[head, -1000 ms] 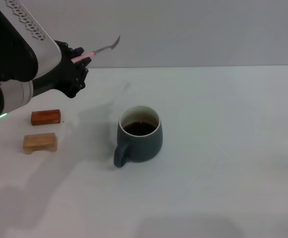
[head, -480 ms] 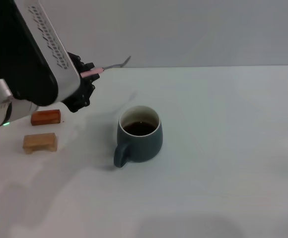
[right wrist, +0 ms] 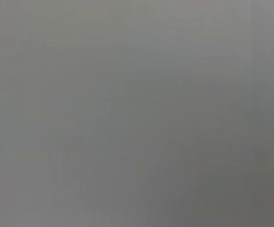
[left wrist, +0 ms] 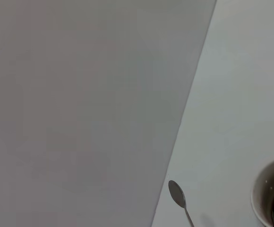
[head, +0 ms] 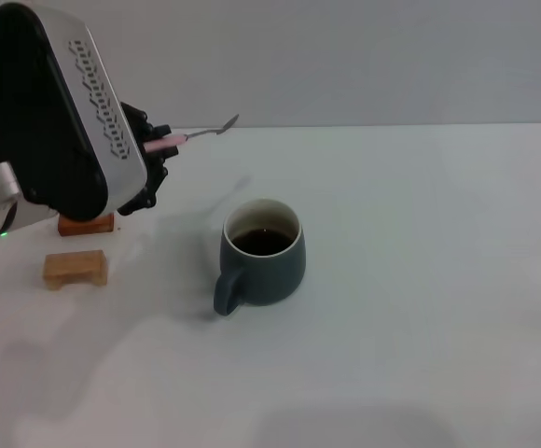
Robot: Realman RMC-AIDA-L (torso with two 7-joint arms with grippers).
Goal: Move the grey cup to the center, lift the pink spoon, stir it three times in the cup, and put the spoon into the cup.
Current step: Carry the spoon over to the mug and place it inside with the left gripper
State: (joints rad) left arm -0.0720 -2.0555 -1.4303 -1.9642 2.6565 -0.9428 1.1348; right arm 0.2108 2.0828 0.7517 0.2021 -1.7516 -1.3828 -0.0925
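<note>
The grey cup is seen mid-bench, handle toward seven o'clock. At its ten o'clock, the left hand is clamped on the pink spoon, which has been swung nearer the cup (bowl not yet lowered); stirring is judged next.

Spoon: my spoon showed only its metal bowl and neck, above the table.
Cup: the cup sat near it, apart, holding dark liquid.

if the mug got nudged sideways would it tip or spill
Probably slide, not tip: the mug looks squat, with a wide base on the smooth table. Its dark liquid sits below the rim, so a gentle push likely spills nothing.
</note>
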